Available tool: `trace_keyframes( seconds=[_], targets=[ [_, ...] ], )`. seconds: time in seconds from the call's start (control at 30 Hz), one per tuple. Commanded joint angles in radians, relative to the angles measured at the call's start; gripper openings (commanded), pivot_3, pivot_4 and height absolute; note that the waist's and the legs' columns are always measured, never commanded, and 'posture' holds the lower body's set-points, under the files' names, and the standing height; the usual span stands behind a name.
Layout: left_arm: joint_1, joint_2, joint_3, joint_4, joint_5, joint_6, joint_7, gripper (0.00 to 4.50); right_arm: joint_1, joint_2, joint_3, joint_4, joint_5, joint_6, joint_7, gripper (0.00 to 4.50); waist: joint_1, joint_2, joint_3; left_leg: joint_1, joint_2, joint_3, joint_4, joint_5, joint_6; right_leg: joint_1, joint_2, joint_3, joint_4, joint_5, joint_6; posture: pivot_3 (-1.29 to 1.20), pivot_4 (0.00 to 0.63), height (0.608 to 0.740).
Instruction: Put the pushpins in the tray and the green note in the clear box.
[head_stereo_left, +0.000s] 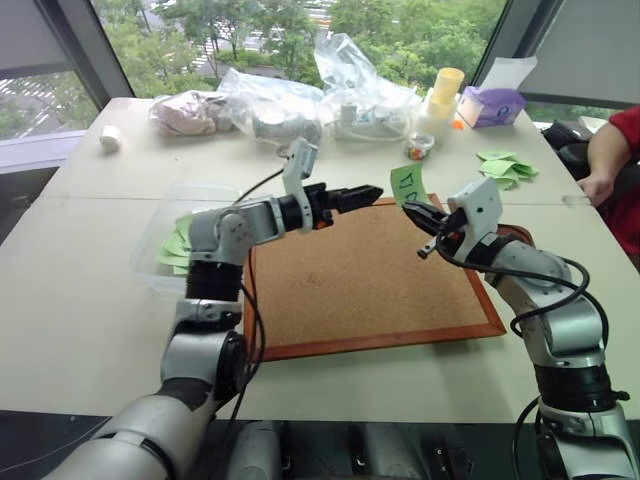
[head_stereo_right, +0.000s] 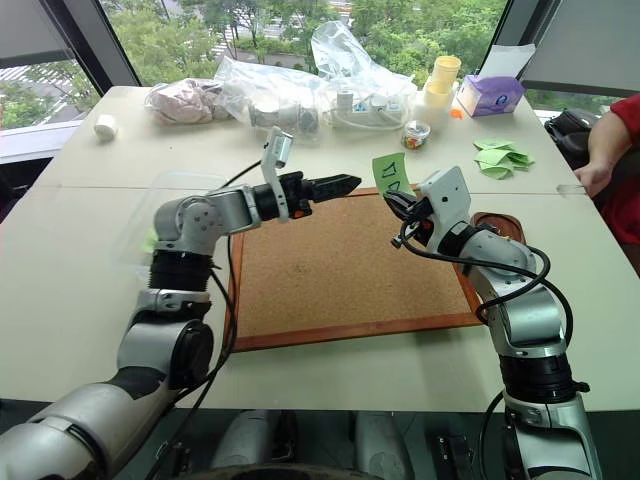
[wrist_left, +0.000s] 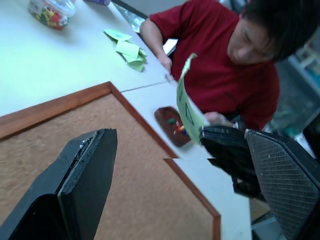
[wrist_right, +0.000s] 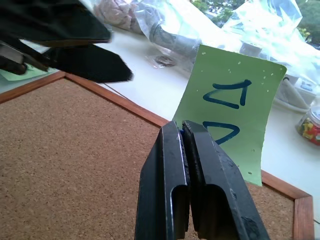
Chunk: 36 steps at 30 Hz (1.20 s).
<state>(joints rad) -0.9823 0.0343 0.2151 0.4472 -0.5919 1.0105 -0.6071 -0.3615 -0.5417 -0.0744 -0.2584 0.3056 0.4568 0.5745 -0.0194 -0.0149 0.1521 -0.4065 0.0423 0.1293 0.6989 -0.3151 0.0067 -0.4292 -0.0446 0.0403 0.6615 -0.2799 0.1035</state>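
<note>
The right gripper (wrist_right: 187, 131) is clamped on the lower edge of the light green square sticky note with dark blue triangle marks (wrist_right: 232, 117), holding it upright above the far edge of the wood-framed corkboard (head_stereo_left: 370, 280). The left gripper (head_stereo_left: 362, 194), its 2 black fingers spread wide, points toward it. The paper looks feather-light and floppy, so a pinch near 1 free edge seems best. The shallow clear plastic box (head_stereo_left: 170, 235) sits left of the board on the pale table (head_stereo_left: 80, 290); windows lie beyond.

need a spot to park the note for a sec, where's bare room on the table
The corkboard surface is bare, as is the table strip in front of it. The far edge is crowded with plastic bags, and the clear box already holds green paper.
</note>
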Motion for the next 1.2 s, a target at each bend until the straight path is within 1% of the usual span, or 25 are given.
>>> trace_keyframes(
  seconds=[0.03,0.17,0.3,0.33,0.4,0.43,0.47,0.5,0.63,0.67,0.77,0.93,0.97,1.03,1.1,1.17,1.2],
  targets=[
    [-0.054,-0.018,0.038,0.065,-0.046,-0.042,-0.022,4.47,-0.023,-0.004,0.002,-0.052,-0.004,0.001,-0.007,0.0,-0.001,0.0,0.0,0.0,0.0,0.0,0.0,0.0,-0.001,0.0,0.0,0.0,0.0,0.0,0.0,0.0,0.15,0.735],
    [-0.135,-0.07,0.046,0.251,-0.025,-0.15,-0.029,4.47,-0.03,0.0,0.012,-0.086,-0.005,0.013,-0.013,0.0,0.006,0.0,0.0,0.0,0.0,0.0,0.0,0.001,-0.002,0.0,0.0,0.0,0.001,0.0,0.0,0.0,0.15,0.735],
    [-0.192,-0.093,0.053,0.374,-0.018,-0.222,-0.058,4.47,-0.031,0.002,0.02,-0.105,-0.005,0.024,-0.02,0.0,0.007,0.0,0.0,-0.001,-0.001,0.0,0.0,0.001,-0.002,0.0,-0.001,0.0,0.0,0.0,0.0,0.0,0.15,0.735],
    [-0.204,-0.097,0.053,0.402,-0.014,-0.236,-0.059,4.24,-0.03,0.003,0.021,-0.11,-0.006,0.027,-0.022,0.0,0.007,0.0,0.0,-0.001,-0.001,0.0,0.0,0.001,-0.002,0.0,-0.001,0.0,-0.001,0.0,0.0,0.0,0.15,0.735],
    [-0.221,-0.099,0.057,0.443,-0.012,-0.254,-0.061,3.62,-0.03,0.004,0.022,-0.117,-0.006,0.031,-0.026,0.0,0.006,0.0,0.0,-0.001,-0.001,0.0,0.0,0.001,-0.002,0.0,0.0,0.0,-0.001,0.0,0.0,0.0,0.15,0.735],
    [-0.228,-0.099,0.06,0.459,-0.011,-0.261,-0.058,3.2,-0.029,0.004,0.022,-0.121,-0.005,0.032,-0.028,0.0,0.005,0.0,0.0,0.0,-0.001,0.0,0.0,0.001,-0.002,0.0,0.0,0.0,-0.001,0.0,0.0,0.0,0.15,0.735],
    [-0.236,-0.101,0.067,0.472,-0.015,-0.267,-0.058,2.61,-0.028,0.004,0.021,-0.125,-0.005,0.034,-0.029,0.0,0.004,0.0,0.0,-0.001,-0.001,0.0,0.0,0.001,-0.002,0.0,0.0,0.0,-0.001,0.0,0.0,0.0,0.15,0.735],
    [-0.241,-0.102,0.071,0.482,-0.018,-0.272,-0.059,2.16,-0.027,0.004,0.021,-0.127,-0.005,0.035,-0.03,0.0,0.003,0.0,0.0,0.0,-0.001,0.0,0.0,0.001,-0.002,0.0,0.0,0.0,-0.001,0.0,0.0,0.0,0.15,0.735],
    [-0.252,-0.101,0.066,0.496,-0.012,-0.283,-0.077,0.11,-0.026,0.011,0.019,-0.131,-0.003,0.035,-0.039,0.0,0.005,0.0,0.0,-0.001,-0.001,0.0,0.0,0.001,-0.002,0.0,0.0,0.0,-0.001,0.0,0.0,0.0,0.15,0.735],
    [-0.248,-0.101,0.049,0.493,0.004,-0.29,-0.086,0.03,-0.025,0.013,0.021,-0.134,-0.001,0.035,-0.041,0.0,0.005,0.0,0.0,-0.001,-0.001,0.0,0.0,0.001,-0.002,0.0,0.0,0.0,-0.001,0.0,0.0,0.0,0.15,0.735],
    [-0.218,-0.089,-0.061,0.468,0.103,-0.34,-0.134,0.03,-0.022,0.02,0.026,-0.14,0.003,0.038,-0.043,0.0,0.005,0.0,0.0,-0.001,-0.001,0.0,0.0,0.001,-0.002,0.0,0.0,0.0,-0.001,0.0,0.0,0.0,0.15,0.735],
    [-0.184,-0.071,-0.136,0.486,0.207,-0.433,-0.138,0.03,-0.033,0.047,0.005,-0.146,0.026,0.049,-0.064,0.0,0.006,0.0,0.0,-0.001,-0.002,0.0,0.0,0.001,-0.002,0.0,0.0,0.0,-0.001,0.0,0.0,0.0,0.15,0.735],
    [-0.18,-0.07,-0.14,0.487,0.216,-0.442,-0.139,0.03,-0.036,0.055,-0.002,-0.148,0.034,0.054,-0.069,0.0,0.005,0.0,0.0,0.0,-0.001,0.0,0.0,0.001,-0.002,0.0,0.0,0.0,-0.001,0.0,0.0,0.0,0.15,0.735],
    [-0.188,-0.073,-0.078,0.498,0.167,-0.401,-0.119,0.03,-0.04,0.09,-0.033,-0.153,0.084,0.08,-0.087,0.0,0.005,0.0,0.0,0.0,-0.001,0.0,0.0,0.001,-0.002,0.0,0.0,0.0,0.0,0.0,0.0,0.0,0.15,0.735],
    [-0.193,-0.069,-0.048,0.497,0.145,-0.38,-0.115,0.03,-0.036,0.107,-0.053,-0.158,0.117,0.1,-0.099,0.0,0.005,0.0,0.0,-0.001,-0.001,0.0,0.0,0.001,-0.002,0.0,0.0,0.0,0.0,0.0,0.0,0.0,0.15,0.735],
    [-0.191,-0.062,-0.05,0.489,0.156,-0.383,-0.111,0.03,-0.029,0.115,-0.069,-0.163,0.143,0.121,-0.108,0.0,0.005,0.0,0.0,-0.001,-0.001,0.0,0.0,0.001,-0.002,0.0,0.0,0.0,0.0,0.0,0.0,0.0,0.15,0.735],
    [-0.184,-0.055,-0.071,0.477,0.18,-0.401,-0.115,0.03,-0.027,0.126,-0.087,-0.165,0.166,0.136,-0.122,0.0,0.006,0.0,0.0,-0.001,-0.001,0.0,0.0,0.001,-0.002,0.0,0.0,0.0,0.0,0.0,0.0,0.0,0.15,0.735]
  ],
)
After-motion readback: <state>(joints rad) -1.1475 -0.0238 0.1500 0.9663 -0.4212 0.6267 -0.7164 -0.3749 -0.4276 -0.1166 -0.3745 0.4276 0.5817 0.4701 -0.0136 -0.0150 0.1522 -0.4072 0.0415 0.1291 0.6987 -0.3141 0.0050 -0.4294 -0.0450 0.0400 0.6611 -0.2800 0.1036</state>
